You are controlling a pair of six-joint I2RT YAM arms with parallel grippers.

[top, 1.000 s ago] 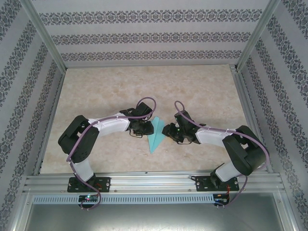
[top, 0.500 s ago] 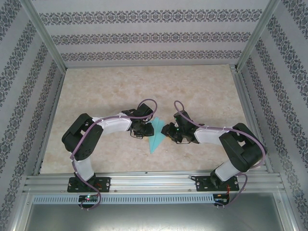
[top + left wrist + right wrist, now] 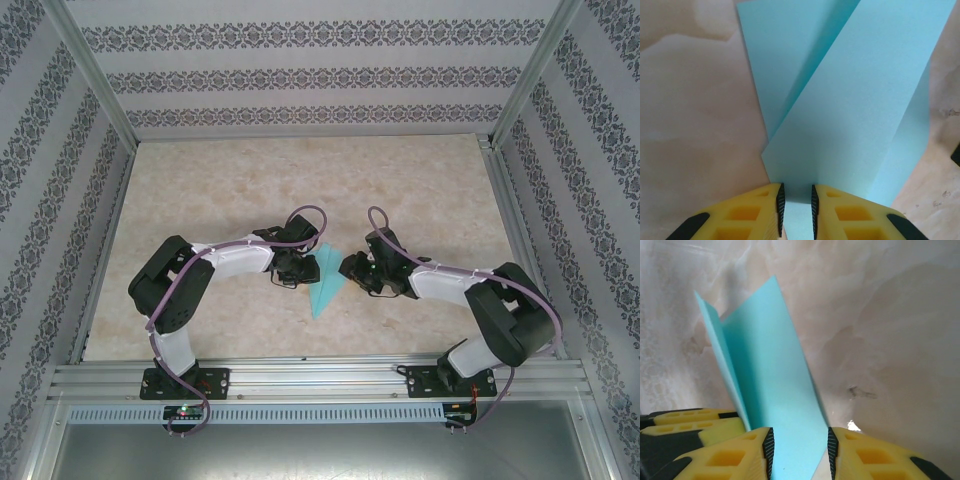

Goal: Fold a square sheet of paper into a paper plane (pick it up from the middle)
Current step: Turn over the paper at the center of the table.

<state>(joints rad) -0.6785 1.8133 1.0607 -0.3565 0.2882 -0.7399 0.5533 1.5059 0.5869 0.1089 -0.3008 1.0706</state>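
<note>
Marble-patterned table (image 3: 250,180), patterned walls around it. The left gripper (image 3: 797,192) has its jaws a narrow gap apart with teal paper in the gap. The right gripper (image 3: 799,437) stands wider, a raised flap running between its pads. I cannot tell whether either one is actually pinching. The paper plane (image 3: 325,285) lies mid-table between the two, nose toward the arm bases. It looks featherlight, thin and easily creased, so it is probably best nipped gently along the folded centre layers.

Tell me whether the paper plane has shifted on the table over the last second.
No. The paper plane keeps its near tip at the same spot, judged against the front rail.
</note>
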